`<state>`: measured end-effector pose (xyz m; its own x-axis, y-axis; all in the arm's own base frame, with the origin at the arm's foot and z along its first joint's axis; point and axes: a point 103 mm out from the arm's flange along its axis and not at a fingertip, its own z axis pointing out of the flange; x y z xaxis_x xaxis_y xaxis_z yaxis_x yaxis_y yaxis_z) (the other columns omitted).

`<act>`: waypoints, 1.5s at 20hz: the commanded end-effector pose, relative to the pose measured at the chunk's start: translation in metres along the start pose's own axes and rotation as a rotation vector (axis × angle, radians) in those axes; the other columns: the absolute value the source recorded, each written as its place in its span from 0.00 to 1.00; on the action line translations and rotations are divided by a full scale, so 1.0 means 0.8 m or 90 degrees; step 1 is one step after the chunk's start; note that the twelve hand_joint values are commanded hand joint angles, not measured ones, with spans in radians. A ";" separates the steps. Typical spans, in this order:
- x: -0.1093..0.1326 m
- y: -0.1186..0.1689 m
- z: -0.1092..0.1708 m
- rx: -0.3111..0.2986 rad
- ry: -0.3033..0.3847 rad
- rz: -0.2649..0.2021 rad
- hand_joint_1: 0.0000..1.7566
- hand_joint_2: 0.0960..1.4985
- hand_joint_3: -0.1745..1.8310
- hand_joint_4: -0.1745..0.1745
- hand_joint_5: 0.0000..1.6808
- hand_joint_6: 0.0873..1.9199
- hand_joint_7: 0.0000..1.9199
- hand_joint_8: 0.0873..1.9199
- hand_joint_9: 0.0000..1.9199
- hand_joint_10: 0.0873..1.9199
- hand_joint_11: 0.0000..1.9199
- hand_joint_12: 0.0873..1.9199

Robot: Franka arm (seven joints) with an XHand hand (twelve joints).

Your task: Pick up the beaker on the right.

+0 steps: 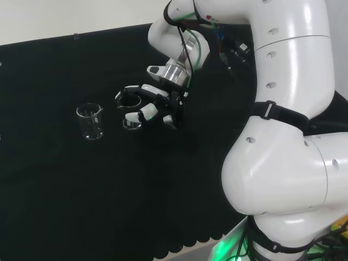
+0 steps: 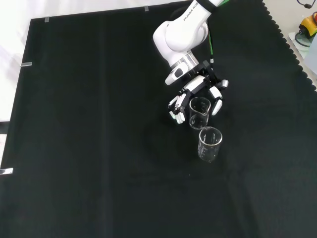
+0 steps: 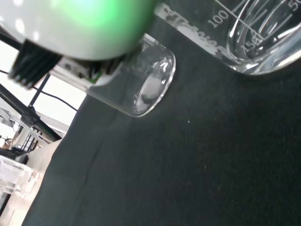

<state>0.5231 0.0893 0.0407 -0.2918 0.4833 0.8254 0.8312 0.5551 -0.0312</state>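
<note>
Two clear glass beakers stand upright on the black cloth. In the head view the right beaker (image 1: 131,115) sits inside my hand (image 1: 163,103), and the left beaker (image 1: 90,121) stands apart. In the front view the same beaker (image 2: 199,113) stands between my fingers (image 2: 177,108) and thumb (image 2: 216,103), under the hand (image 2: 193,85), with narrow dark gaps on both sides. Its base rests on the cloth. The other beaker (image 2: 209,144) stands just nearer the camera. The wrist view shows a graduated beaker (image 3: 263,42) close up, a second beaker (image 3: 141,84) farther off, and a blurred part of the hand (image 3: 84,28).
The arm's white links (image 1: 288,136) take up the right of the head view. The black cloth (image 2: 89,148) stretches wide to the left and front of the beakers. The cloth's scalloped edge (image 2: 292,44) runs along the right of the front view, with small coloured items beyond it.
</note>
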 end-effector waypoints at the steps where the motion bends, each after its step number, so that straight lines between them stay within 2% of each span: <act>1: 0.000 0.000 -0.001 -0.012 0.004 0.000 0.57 0.14 0.62 0.40 0.34 0.51 0.28 0.30 0.28 0.30 0.03 0.69; 4: 0.001 0.002 0.001 -0.006 -0.002 0.002 0.58 0.14 0.62 0.41 0.39 0.55 0.30 0.31 0.30 0.30 0.04 0.69; 9: 0.000 0.006 0.005 0.005 -0.007 0.009 0.59 0.14 0.62 0.41 0.40 0.56 0.31 0.31 0.32 0.30 0.05 0.68; 12: -0.005 0.003 0.007 0.003 -0.005 0.026 0.61 0.14 0.62 0.42 0.42 0.57 0.32 0.31 0.32 0.30 0.06 0.68; 14: -0.009 -0.001 0.005 -0.008 0.006 0.035 0.63 0.15 0.62 0.43 0.48 0.59 0.36 0.31 0.35 0.29 0.08 0.68; 16: -0.011 -0.003 0.004 -0.027 0.003 0.044 0.64 0.26 0.59 0.75 0.62 0.53 0.43 0.31 0.41 0.29 0.14 0.67; 17: -0.011 -0.005 0.004 -0.036 0.003 0.048 0.64 0.27 0.59 0.75 0.66 0.52 0.48 0.32 0.45 0.28 0.19 0.65; 18: -0.011 -0.006 0.002 -0.044 0.002 0.051 0.65 0.28 0.60 0.63 0.69 0.51 0.54 0.32 0.50 0.27 0.25 0.63; 20: -0.011 -0.009 -0.003 -0.066 0.012 0.051 0.66 0.28 0.61 0.29 0.71 0.50 0.62 0.30 0.58 0.26 0.36 0.58; 23: -0.002 -0.008 -0.007 -0.093 0.009 0.054 0.73 0.26 0.61 0.35 0.71 0.51 0.73 0.26 0.68 0.25 0.47 0.52; 24: 0.001 -0.008 -0.011 -0.105 0.007 0.054 0.74 0.24 0.61 0.29 0.72 0.49 0.76 0.24 0.71 0.24 0.50 0.50; 26: 0.008 -0.009 -0.020 -0.121 0.001 0.051 0.75 0.28 0.55 0.09 0.76 0.38 0.74 0.26 0.76 0.21 0.55 0.47; 28: 0.014 -0.009 -0.027 -0.126 -0.009 0.047 0.75 0.29 0.53 0.02 0.79 0.32 0.74 0.25 0.81 0.17 0.59 0.44; 30: 0.019 -0.011 -0.034 -0.135 -0.019 0.047 0.76 0.29 0.52 0.00 0.80 0.29 0.74 0.24 0.84 0.15 0.62 0.42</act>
<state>0.5212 0.0815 0.0515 -0.2196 0.5171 0.8272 0.9144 0.4046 -0.0101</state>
